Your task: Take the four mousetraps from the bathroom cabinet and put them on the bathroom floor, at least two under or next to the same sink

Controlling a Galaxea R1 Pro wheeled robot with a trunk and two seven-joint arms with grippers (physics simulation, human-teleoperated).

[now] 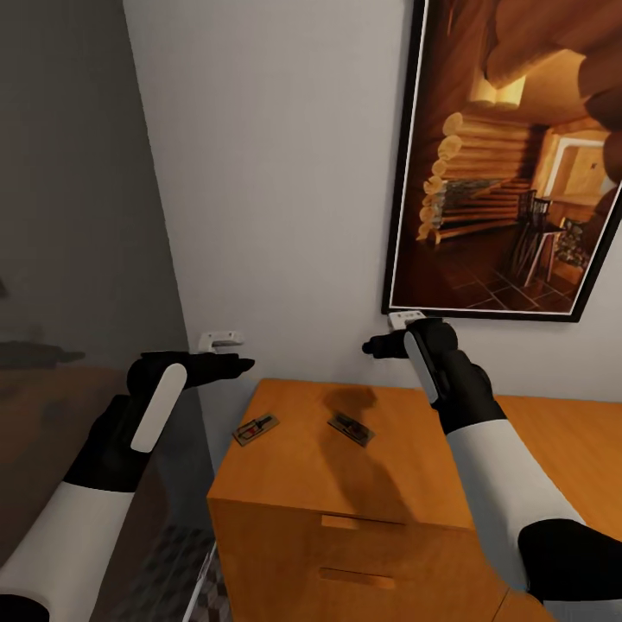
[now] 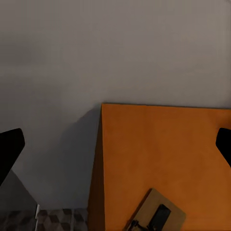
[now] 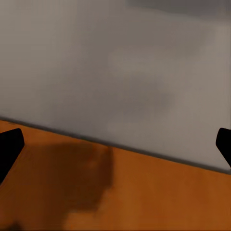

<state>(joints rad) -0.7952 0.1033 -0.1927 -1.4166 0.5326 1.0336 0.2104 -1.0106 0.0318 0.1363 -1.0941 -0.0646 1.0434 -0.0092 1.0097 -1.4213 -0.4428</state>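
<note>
Two mousetraps lie flat on top of the orange-brown cabinet (image 1: 345, 484), which stands against a pale wall (image 1: 276, 173). The left mousetrap (image 1: 256, 428) sits near the cabinet's left edge, at about 9 o'clock from the right mousetrap (image 1: 351, 428). The two are a little apart and do not touch. Each is a small flat brown piece with dark metal on it.

The left claw (image 1: 238, 365) hangs in the air past the cabinet's left back corner. The left mousetrap lies lower down, at about 5 o'clock from this claw, and nothing touches it. In the left wrist view the two black fingers (image 2: 9, 151) stand at the far edges, so this claw is spread wide and holds nothing. That same view shows the left mousetrap (image 2: 156, 216) on the cabinet top (image 2: 163, 154), and a bit of the cube-pattern floor (image 2: 57, 219) beside the cabinet.

The right claw (image 1: 373, 348) hangs above the back of the cabinet top, close to the wall. The right mousetrap lies lower down, at about 7 o'clock from it. The right wrist view shows black fingers (image 3: 10, 147) far apart, so this claw is wide too, with nothing in it. A dark shadow (image 3: 72, 183) falls on the wood there.

A framed picture of a log cabin (image 1: 510, 164) hangs on the wall at about 1 o'clock from the right claw.
</note>
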